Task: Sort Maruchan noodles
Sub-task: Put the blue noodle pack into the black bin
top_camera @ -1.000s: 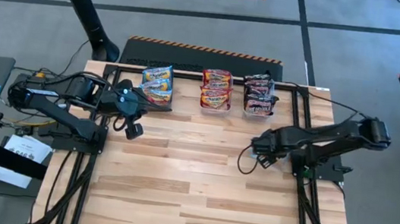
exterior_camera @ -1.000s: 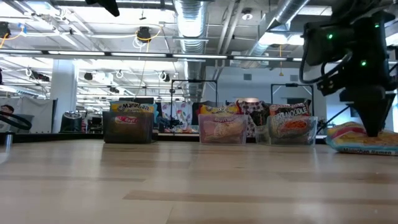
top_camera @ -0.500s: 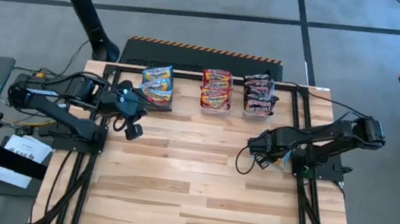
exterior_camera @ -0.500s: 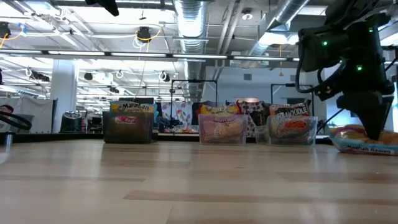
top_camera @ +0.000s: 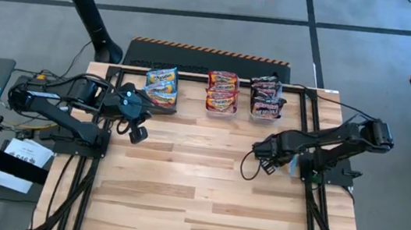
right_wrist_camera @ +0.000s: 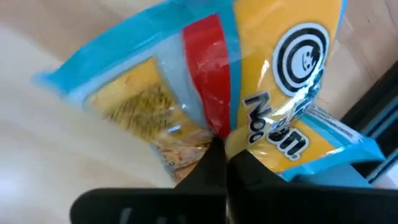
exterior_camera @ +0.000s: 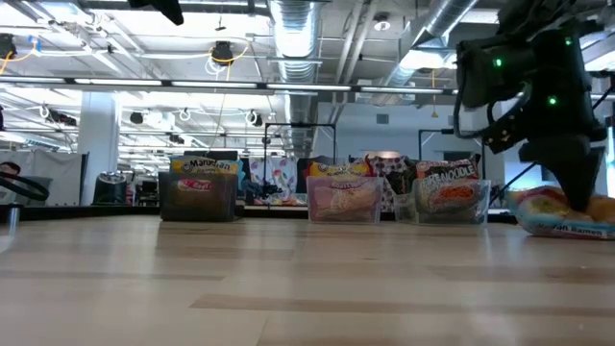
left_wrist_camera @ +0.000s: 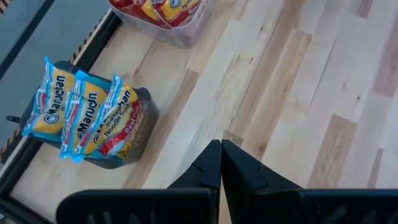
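A light blue and yellow noodle packet (right_wrist_camera: 261, 74) with a red band lies at the table's right side (top_camera: 292, 166), partly under my right arm. My right gripper (right_wrist_camera: 219, 155) is shut on it (exterior_camera: 577, 197). Three bins stand along the far edge. A dark one holds blue and yellow packets (top_camera: 162, 86), a clear one red and orange packets (top_camera: 222, 92), and another black packets (top_camera: 267, 97), all standing on edge. My left gripper (left_wrist_camera: 221, 158) hovers shut above the wood near the dark bin (top_camera: 138, 132), holding nothing. My right gripper pinches the packet between its two fingers at the wrapper's edge, by the red band (right_wrist_camera: 214, 132). The fingers come from above, slanting down. The plastic bulges and creases around them. The packet (exterior_camera: 562, 219) sits low at the table top, slightly tilted.
A black metal frame (top_camera: 310, 92) runs round the table's edges, with a rail close beside the held packet (right_wrist_camera: 373, 106). Bare wood (top_camera: 197, 185) spreads across the middle and near side of the table. Cables (top_camera: 246, 167) hang by my right arm.
My right gripper has shifted a little toward the table's left edge and has come down onto the blue and yellow packet, its fingers coming together on the wrapper. The packet has stayed at the table's right side.
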Motion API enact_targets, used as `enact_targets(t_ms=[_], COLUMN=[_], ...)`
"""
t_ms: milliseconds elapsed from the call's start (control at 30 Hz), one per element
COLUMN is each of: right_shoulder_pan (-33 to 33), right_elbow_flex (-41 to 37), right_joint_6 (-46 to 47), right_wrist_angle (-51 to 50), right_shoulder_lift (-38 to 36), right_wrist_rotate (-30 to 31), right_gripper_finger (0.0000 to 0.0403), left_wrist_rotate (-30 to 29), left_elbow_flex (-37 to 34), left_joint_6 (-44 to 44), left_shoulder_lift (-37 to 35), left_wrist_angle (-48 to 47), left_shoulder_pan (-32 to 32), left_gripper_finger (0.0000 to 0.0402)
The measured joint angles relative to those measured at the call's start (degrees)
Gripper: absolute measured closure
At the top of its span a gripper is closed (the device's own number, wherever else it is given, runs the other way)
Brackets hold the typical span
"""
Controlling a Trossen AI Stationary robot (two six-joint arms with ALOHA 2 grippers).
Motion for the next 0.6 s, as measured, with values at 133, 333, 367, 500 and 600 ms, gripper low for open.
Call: enact_targets(t_ms=[133,333,367,500,600], right_shoulder_pan=[2.2,6.6,7.3,10.1,12.2], right_elbow_flex=[3.2,6.0,6.2,6.4,6.4], right_joint_6=[-0.6,-0.7,-0.7,-1.3,-2.2], right_wrist_angle=[-0.1,1.3,1.6,3.8,6.2], right_shoulder_lift=[0.0,0.0,0.0,0.0,-0.1], right_wrist_rotate=[0.0,0.1,0.2,0.7,0.8], right_gripper_finger=[0.0398,0.0398,0.0398,0.0398,0.0398], left_wrist_rotate=[0.1,3.6,4.2,4.6,4.4], left_elbow_flex=[0.0,0.0,0.0,0.0,0.0], left_joint_6=[-0.5,-2.3,-2.5,-3.2,-5.5], left_shoulder_lift=[0.0,0.0,0.0,0.0,0.0], left_wrist_angle=[-0.2,-2.7,-3.2,-3.8,-4.7], left_shoulder_pan=[0.0,0.5,0.7,1.5,2.6], left_gripper_finger=[0.0400,0.0365,0.0355,0.0311,0.0276])
